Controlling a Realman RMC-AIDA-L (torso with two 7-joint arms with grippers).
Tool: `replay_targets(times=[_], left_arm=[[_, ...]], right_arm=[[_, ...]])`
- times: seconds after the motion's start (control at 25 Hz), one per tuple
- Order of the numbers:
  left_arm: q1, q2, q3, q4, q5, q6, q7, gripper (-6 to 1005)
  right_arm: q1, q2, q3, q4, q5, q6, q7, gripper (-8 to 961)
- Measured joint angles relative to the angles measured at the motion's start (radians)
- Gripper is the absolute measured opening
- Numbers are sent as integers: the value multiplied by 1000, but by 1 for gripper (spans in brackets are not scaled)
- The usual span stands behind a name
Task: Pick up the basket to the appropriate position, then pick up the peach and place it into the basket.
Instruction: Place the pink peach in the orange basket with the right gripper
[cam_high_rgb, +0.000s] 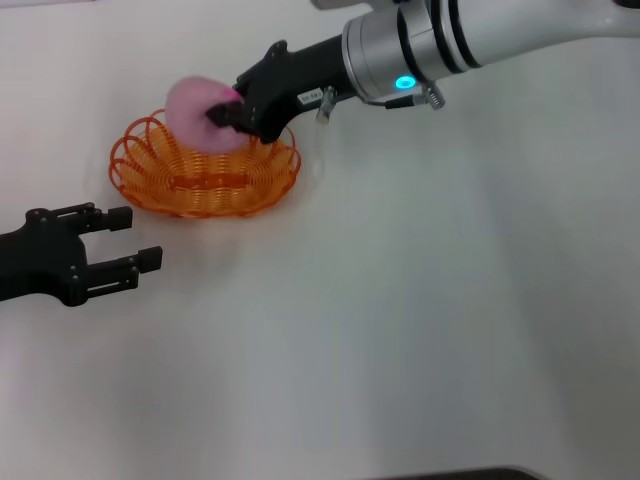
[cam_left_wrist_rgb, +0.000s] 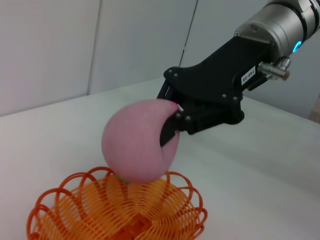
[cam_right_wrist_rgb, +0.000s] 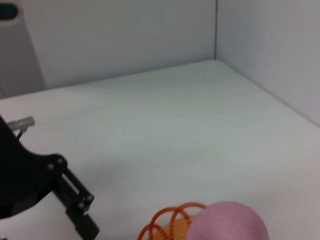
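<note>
The orange basket (cam_high_rgb: 205, 170) sits on the white table at the far left. My right gripper (cam_high_rgb: 226, 110) is shut on the pale-pink peach (cam_high_rgb: 200, 112) and holds it just above the basket's far rim. In the left wrist view the peach (cam_left_wrist_rgb: 141, 141) hangs over the basket (cam_left_wrist_rgb: 120, 210), clamped by the right gripper (cam_left_wrist_rgb: 172, 120). The right wrist view shows the peach (cam_right_wrist_rgb: 227, 222) and a bit of the basket (cam_right_wrist_rgb: 172, 220). My left gripper (cam_high_rgb: 135, 238) is open and empty, near the basket's front left, apart from it.
The white table (cam_high_rgb: 420, 320) stretches wide to the right and front of the basket. Grey walls (cam_right_wrist_rgb: 150, 35) stand behind the table. My left gripper also shows in the right wrist view (cam_right_wrist_rgb: 75, 200).
</note>
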Motion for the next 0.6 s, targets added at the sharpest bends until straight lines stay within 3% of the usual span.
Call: replay_targets(times=[0.16, 0.6], left_arm=[[2, -4, 2, 0, 0, -7, 0, 690], [2, -5, 4, -1, 0, -11, 0, 691]], right_arm=[[7, 0, -38, 0, 0, 5, 15, 72], [13, 0, -43, -2, 2, 8, 17, 425]])
